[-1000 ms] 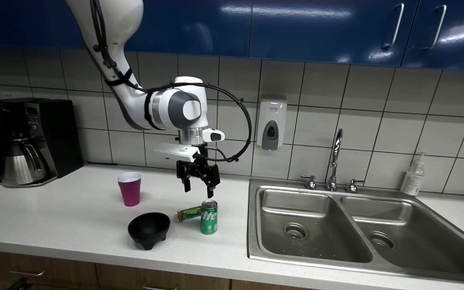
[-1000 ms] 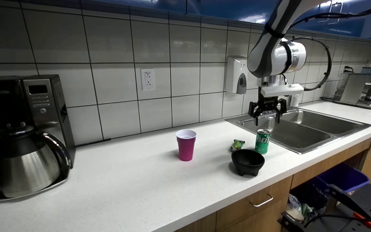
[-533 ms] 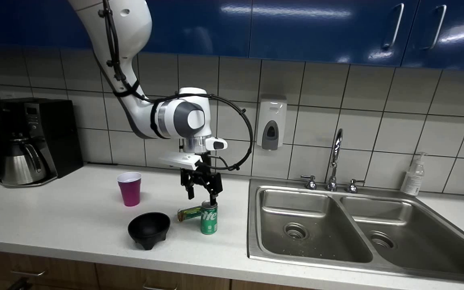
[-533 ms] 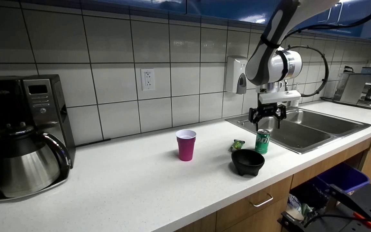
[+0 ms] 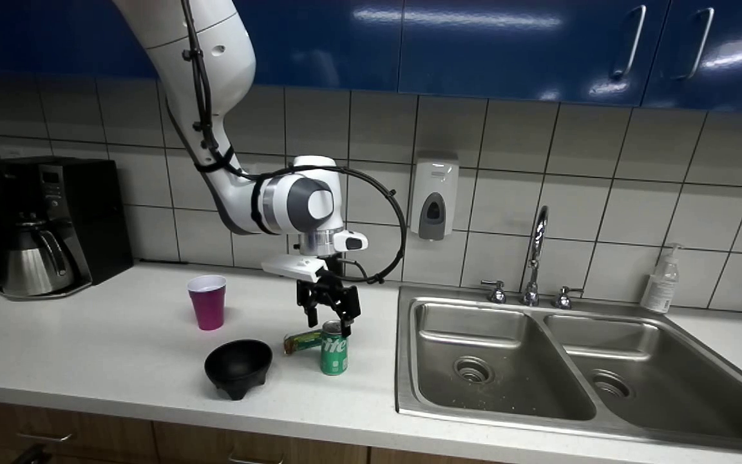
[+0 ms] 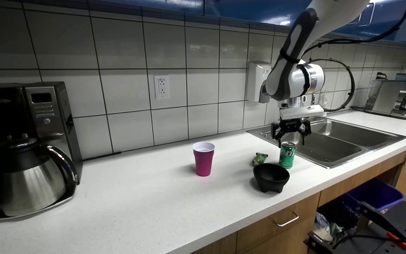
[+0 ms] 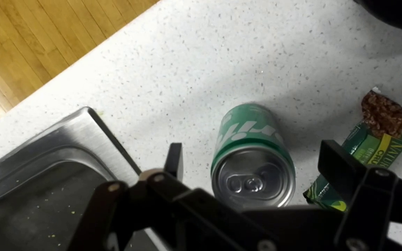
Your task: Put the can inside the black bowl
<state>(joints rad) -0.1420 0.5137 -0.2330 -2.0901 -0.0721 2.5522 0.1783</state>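
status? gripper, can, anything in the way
Gripper open at the can, nothing gripped. It stands upright on the counter, not yet in the black bowl. Green-wrapped bar close beside, not touching; might foul the grasp.

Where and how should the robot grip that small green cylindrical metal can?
Probably from above, pinching the green can across its round upper wall: it stands upright, the open black tool frames it in the wrist view, and a green-wrapped snack bar lies close by.

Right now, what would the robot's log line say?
gripper: open; can: upright on counter, not gripped; black bowl: on counter, can not inside
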